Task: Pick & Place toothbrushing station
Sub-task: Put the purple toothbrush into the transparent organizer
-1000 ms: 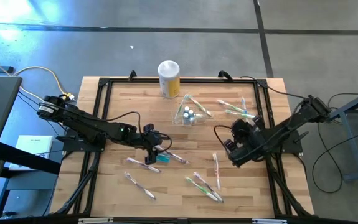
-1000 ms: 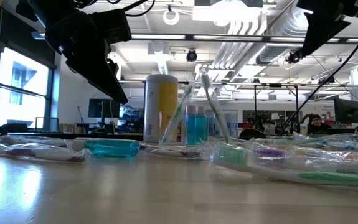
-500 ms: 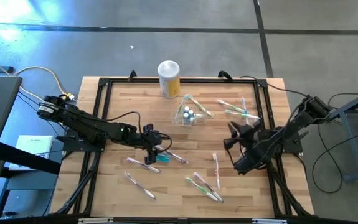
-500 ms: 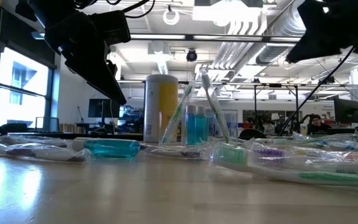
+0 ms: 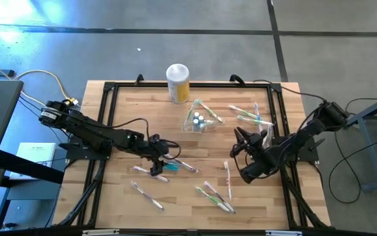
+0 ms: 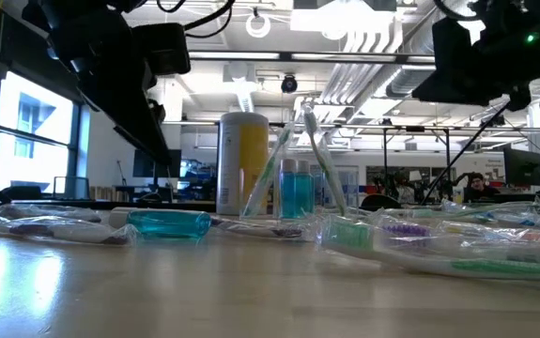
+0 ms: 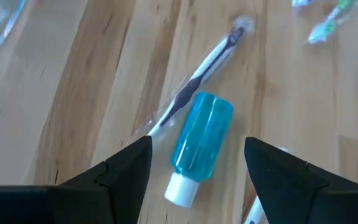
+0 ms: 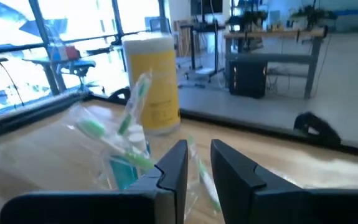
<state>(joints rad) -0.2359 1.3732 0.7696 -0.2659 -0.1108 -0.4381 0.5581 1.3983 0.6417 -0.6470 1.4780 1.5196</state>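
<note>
The toothbrushing station is a small clear plastic holder with toothbrushes and small blue bottles in it; it stands on the wooden table at the far middle, also in the low view and the right wrist view. My right gripper hangs to its right and nearer, fingers almost together, empty, pointing toward it. My left gripper is open above a blue bottle with a white cap that lies on its side on the table; its fingers hover over the bottle without touching it.
A tall yellow canister with a white lid stands behind the station. Wrapped toothbrushes lie scattered: one beside the blue bottle, several at the near middle, near left and far right. A black frame borders the table.
My right gripper has gone a little toward the table's left edge, nearer the station, and has turned so that it faces the station. My left gripper has shifted a little over the blue bottle. Nothing on the table has moved.
</note>
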